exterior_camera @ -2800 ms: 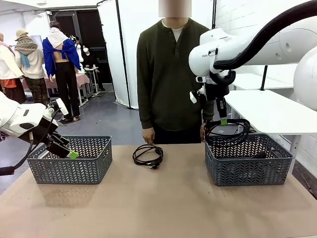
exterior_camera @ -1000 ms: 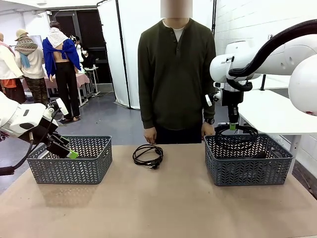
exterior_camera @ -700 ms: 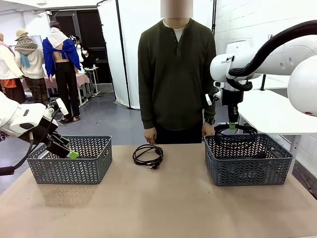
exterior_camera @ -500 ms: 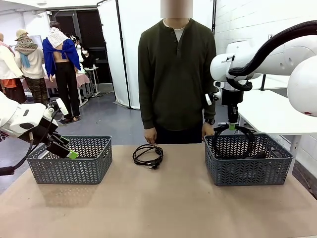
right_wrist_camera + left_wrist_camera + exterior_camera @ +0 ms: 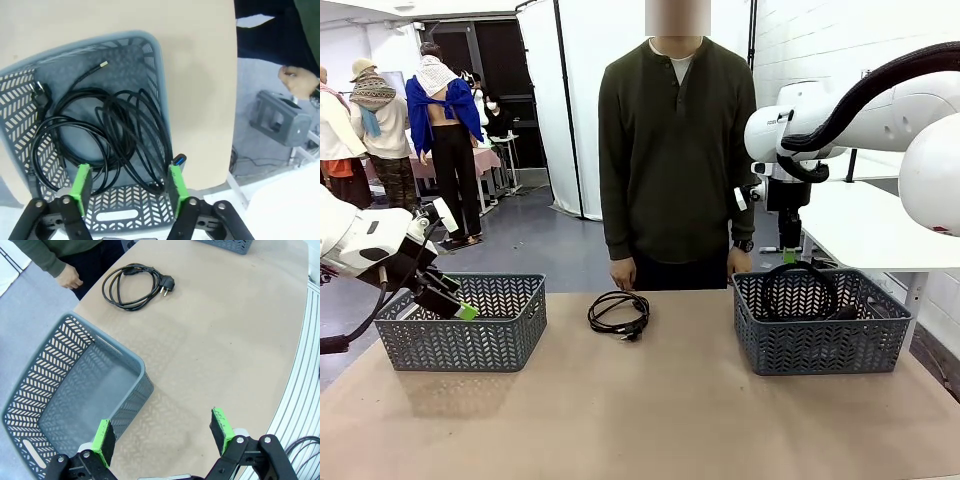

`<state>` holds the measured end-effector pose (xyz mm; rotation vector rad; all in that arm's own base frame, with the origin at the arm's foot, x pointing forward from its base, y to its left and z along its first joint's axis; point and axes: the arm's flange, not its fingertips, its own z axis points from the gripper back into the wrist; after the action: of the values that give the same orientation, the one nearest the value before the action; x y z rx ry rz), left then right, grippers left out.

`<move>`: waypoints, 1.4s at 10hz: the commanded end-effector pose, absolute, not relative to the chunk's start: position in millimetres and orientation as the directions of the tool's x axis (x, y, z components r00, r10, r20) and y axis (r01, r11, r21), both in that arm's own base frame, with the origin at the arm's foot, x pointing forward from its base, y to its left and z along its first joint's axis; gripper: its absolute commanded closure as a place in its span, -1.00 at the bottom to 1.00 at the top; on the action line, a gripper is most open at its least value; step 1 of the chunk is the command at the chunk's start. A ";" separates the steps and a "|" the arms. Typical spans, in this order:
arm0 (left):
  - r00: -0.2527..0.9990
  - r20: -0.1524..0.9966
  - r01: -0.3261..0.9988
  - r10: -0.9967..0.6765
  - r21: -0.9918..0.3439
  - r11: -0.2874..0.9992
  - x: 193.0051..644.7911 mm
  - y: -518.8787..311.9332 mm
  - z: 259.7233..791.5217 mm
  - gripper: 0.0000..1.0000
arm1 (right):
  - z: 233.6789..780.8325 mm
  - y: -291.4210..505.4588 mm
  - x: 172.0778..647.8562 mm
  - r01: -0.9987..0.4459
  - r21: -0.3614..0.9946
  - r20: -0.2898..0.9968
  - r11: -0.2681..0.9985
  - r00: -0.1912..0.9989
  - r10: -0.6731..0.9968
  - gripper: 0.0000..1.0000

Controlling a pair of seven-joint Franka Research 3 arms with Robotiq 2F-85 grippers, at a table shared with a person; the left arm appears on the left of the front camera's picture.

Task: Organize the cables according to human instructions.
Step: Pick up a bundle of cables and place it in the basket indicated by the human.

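"Right gripper (image 5: 128,175), what's its state?"

"Jaws spread wide, nothing between the green pads. I have it hanging just above the right basket (image 5: 820,345)."

"And the cables?"

"Black coils (image 5: 100,135) lie overlapping on that basket's floor, plug ends loose. They're too tangled for me to count. One more cable (image 5: 618,312) sits looped on the table (image 5: 640,420) between the two baskets, just in front of the person (image 5: 675,150)."

"Left side?"

"Left gripper (image 5: 162,432) is spread as well, gripping nothing. It's tilted low by the near rim of the left basket (image 5: 127,390), well apart from that looped cable."
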<state>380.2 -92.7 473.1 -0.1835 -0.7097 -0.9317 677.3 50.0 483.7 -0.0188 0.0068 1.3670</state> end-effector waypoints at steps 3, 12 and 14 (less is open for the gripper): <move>0.391 0.636 0.786 -0.666 0.145 0.600 382.3 -90.5 471.6 -1.00 | 491.3 56.3 684.4 -0.979 0.026 -0.020 0.203 0.203 0.979 -1.00; 0.391 0.636 0.786 -0.666 0.145 0.600 382.3 -90.5 471.6 -1.00 | 488.6 55.4 675.3 -0.981 0.017 -0.024 0.195 0.195 0.981 -1.00; 0.391 0.636 0.786 -0.666 0.145 0.600 382.3 -90.5 471.6 -1.00 | 488.6 55.4 675.3 -0.981 0.017 -0.024 0.195 0.195 0.981 -1.00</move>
<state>380.2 -92.7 473.1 -0.1835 -0.7097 -0.9317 675.0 57.8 487.0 -0.0044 0.0427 1.3619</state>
